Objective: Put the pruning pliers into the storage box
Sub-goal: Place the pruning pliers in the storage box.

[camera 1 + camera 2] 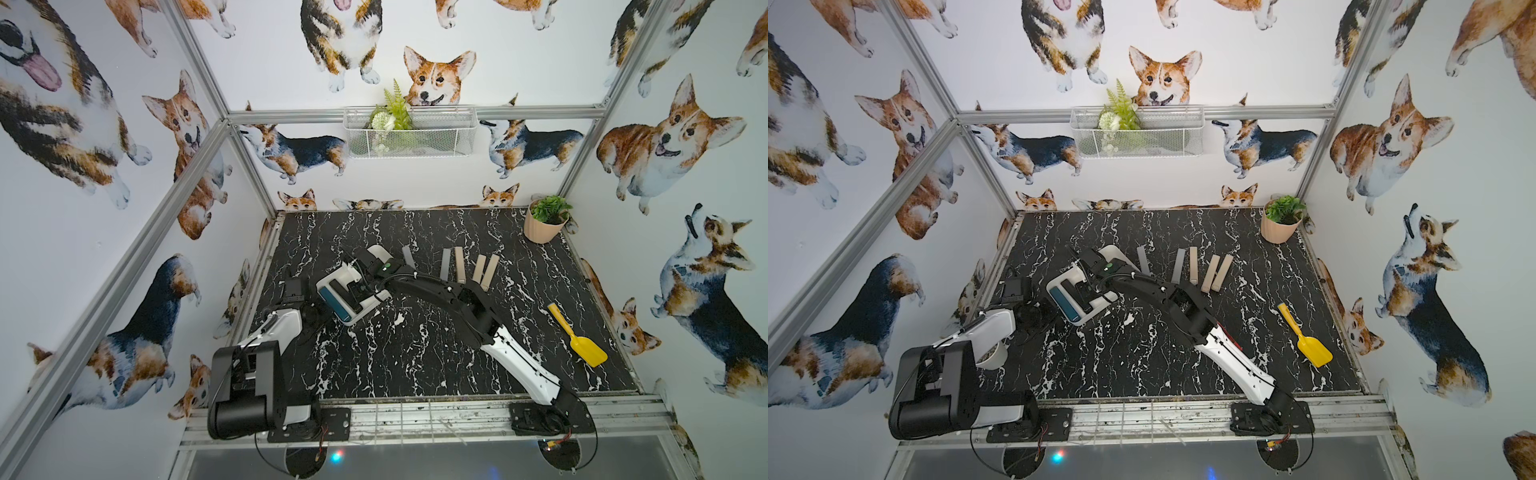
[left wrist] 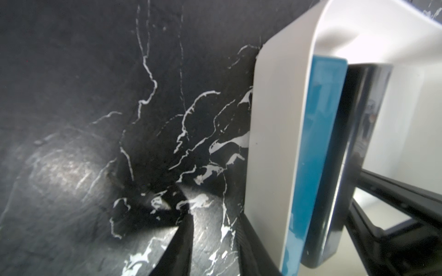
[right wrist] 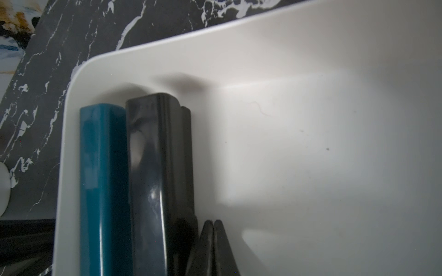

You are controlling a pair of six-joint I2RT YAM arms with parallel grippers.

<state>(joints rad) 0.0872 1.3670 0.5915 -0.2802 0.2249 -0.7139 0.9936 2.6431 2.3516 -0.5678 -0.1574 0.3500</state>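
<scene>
1. placement: we see the teal bar (image 3: 102, 191) and the black bar (image 3: 153, 179) lying side by side against 1 short wall of the storage box (image 1: 347, 274). the box sits on the table (image 1: 415, 353) toward the left side, and much of its floor is bare.
2. right gripper (image 3: 213, 246): it is pinched fully together and holds nothing. its tips sit low inside the box, just beside the black bar.
3. left gripper (image 2: 212, 227): it shows a narrow gap with only table between its fingers. it sits just beside the box's outer wall.
4. things (image 1: 479, 269) outside the box: 2 grey bars (image 1: 445, 264) and 3 beige bars (image 1: 460, 264) lie in a loose fan on the table beyond the right arm. we cannot place the red one for certain.
5. risk: if the right gripper lifts out at a slant, its closed tips could catch the black bar and tip it over the low rim.
6. risk: the box looks light, so a nudge from either gripper may slide it.
7. risk: 2 beige bars lie nearly touching, so a grasp there could snag both. the right arm swinging low could also scatter the fan.
</scene>
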